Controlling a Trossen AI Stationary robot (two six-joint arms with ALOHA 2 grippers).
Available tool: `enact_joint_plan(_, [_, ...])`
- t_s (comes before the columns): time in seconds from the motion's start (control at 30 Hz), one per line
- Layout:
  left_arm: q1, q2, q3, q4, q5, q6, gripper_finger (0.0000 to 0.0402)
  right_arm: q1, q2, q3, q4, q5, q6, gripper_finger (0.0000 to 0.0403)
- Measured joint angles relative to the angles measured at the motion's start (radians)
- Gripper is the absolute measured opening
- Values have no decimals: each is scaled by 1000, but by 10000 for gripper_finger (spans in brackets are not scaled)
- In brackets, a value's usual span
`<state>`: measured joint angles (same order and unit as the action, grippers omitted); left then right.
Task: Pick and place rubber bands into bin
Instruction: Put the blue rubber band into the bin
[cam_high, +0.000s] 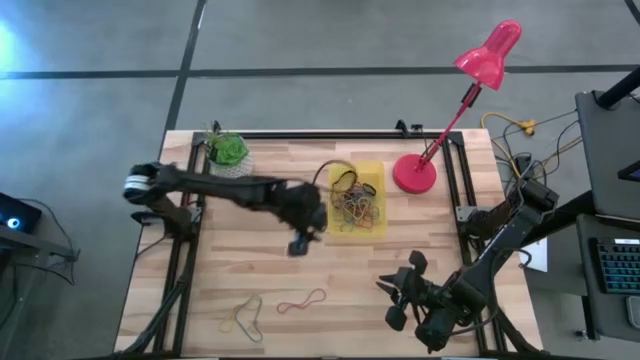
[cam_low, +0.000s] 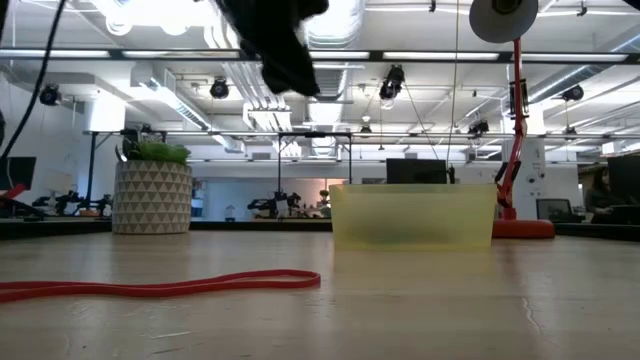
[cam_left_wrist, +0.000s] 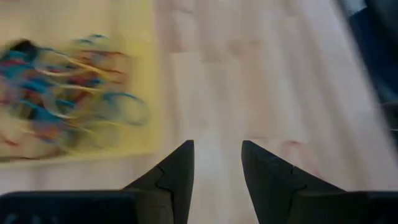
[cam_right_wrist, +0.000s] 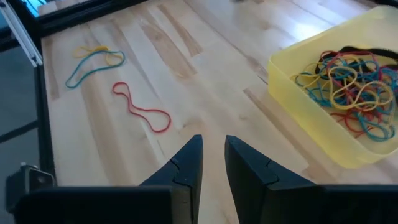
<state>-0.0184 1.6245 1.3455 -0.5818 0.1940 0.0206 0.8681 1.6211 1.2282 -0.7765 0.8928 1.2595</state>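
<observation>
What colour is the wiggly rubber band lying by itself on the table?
Red. The lone rubber band shows best in the right wrist view.

No legible text, label, brand, number or sign appears in any view. The bin (cam_high: 372, 228), the table (cam_high: 330, 270) and the lamp (cam_high: 470, 100) carry no readable markings.

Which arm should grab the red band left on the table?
Probably left. Its tool hangs empty just beside the bin, with the red rubber band lying almost directly in front of it. The right tool is also near, but parked at the table's front right.
</observation>
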Motion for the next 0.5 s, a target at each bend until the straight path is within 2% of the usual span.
enact_joint_plan(0.17, [-145, -133, -114, 5, -34, -203, 118, -3, 0, -4, 2, 0, -42, 59])
enact_joint_plan(0.33, [-301, -229, -249, -4, -146, -415, 118, -5, 0, -6, 3, 0, -87, 59])
enact_joint_plan(0.5, [-431, -274, -387, -6, -155, -658, 118, -5, 0, -8, 6, 0, -116, 59])
